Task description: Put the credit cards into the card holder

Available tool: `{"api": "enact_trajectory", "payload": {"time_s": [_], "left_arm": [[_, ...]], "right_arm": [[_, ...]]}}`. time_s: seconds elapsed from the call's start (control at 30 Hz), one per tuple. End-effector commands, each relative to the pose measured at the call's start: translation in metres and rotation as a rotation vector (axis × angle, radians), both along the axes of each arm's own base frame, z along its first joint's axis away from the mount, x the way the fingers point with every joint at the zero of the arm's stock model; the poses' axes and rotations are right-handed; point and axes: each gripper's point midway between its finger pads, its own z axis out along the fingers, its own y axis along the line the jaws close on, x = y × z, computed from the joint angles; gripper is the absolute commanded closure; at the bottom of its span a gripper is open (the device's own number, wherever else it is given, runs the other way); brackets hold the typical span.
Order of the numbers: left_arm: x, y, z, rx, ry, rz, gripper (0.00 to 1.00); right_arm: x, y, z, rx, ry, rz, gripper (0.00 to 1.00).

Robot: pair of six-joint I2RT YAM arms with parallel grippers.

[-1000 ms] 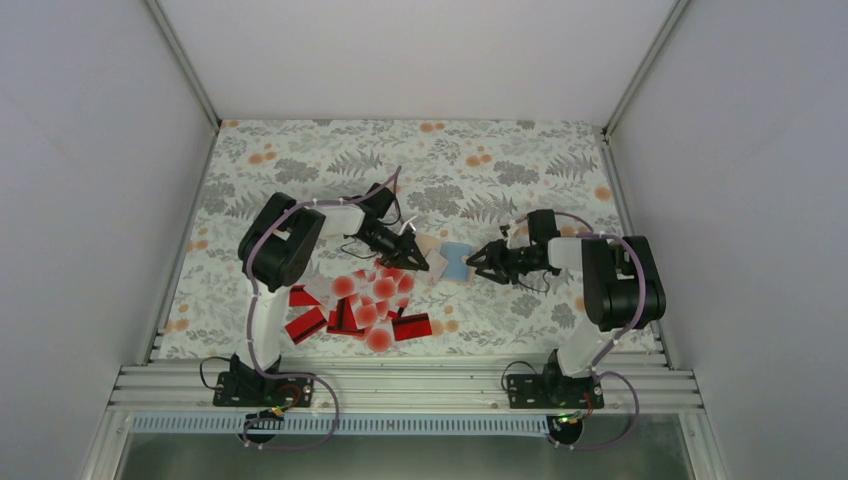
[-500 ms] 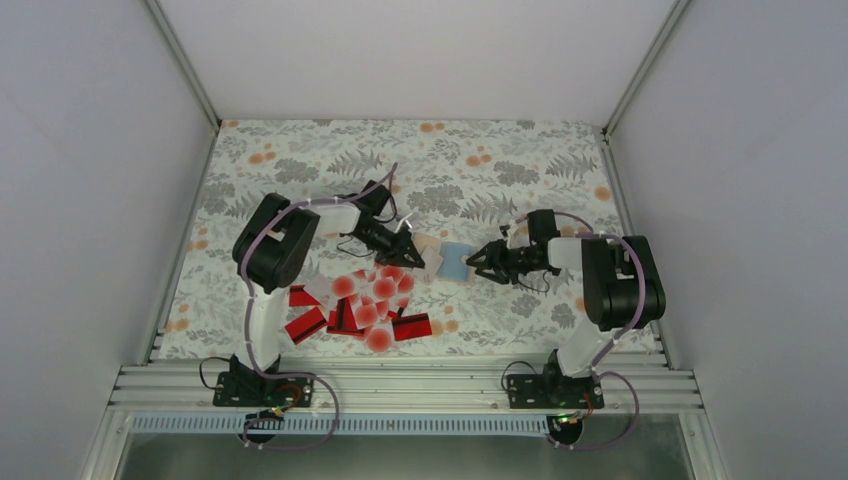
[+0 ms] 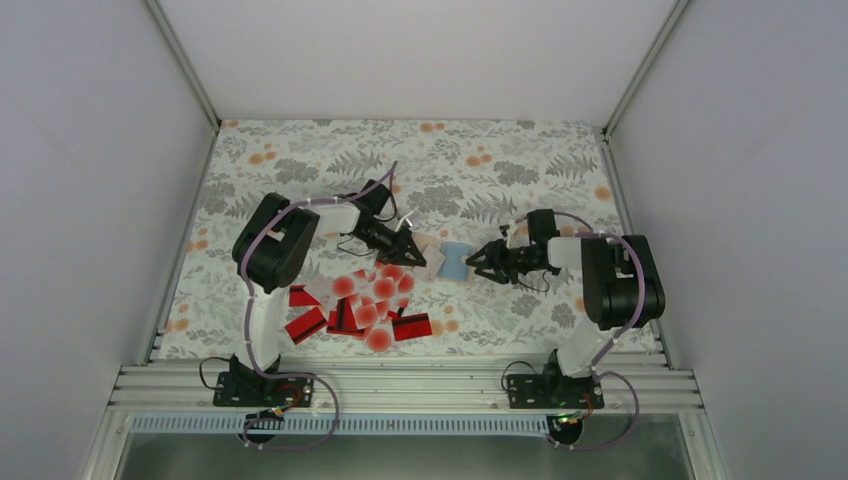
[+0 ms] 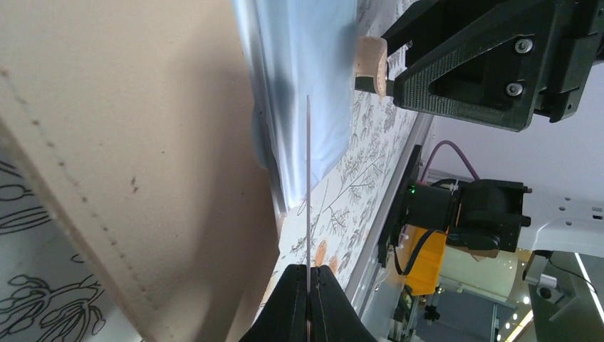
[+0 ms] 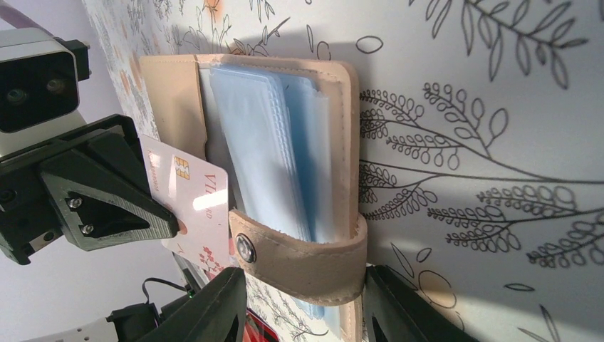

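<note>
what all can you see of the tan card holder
The tan leather-like folding card holder lies open on the floral tablecloth, stitched along its edges, with light blue clear sleeves inside and a strap with a metal snap over its near end. The right hand grips that end from both sides. The left hand holds a white chip card at its open flap.

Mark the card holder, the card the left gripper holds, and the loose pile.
card holder [image 5: 267, 153]: right wrist view, blue inner sleeves.
held card [image 5: 199, 206]: right wrist view, white printed face.
card pile [image 3: 367, 312]: top view, red-dotted card.
</note>
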Motion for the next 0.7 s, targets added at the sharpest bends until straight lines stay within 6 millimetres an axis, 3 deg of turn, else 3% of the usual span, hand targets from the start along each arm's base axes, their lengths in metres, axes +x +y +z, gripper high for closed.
{"api": "enact_trajectory", "payload": {"time_s": [0.0,0.67], "left_arm": [[0.001,-0.006,0.004,-0.035,-0.003,-0.013,0.98],[-0.001,-0.005,-0.009,-0.004,0.002,-0.019,0.97]], "right_arm": [[-0.019,-0.019,-0.042,-0.158,0.117,-0.032,0.57],[-0.019,-0.019,-0.042,-0.156,0.122,-0.037,0.57]]}}
